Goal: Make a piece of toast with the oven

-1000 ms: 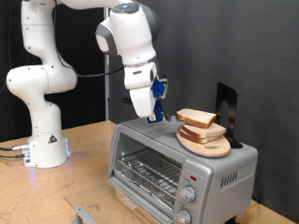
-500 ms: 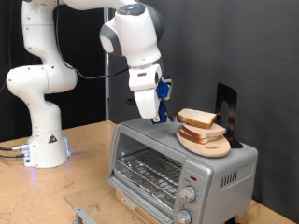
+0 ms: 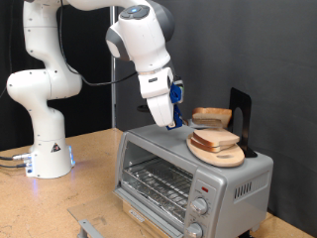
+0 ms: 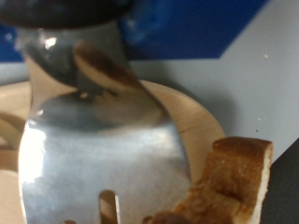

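A slice of bread (image 3: 213, 116), pale with a tan-brown crust, sits raised and slightly tilted above the other slices on top of the oven (image 3: 188, 178). The small silver-grey oven stands at the bench's right end in the exterior view, its glass door open in front of a wire rack, two round knobs down its front right side.
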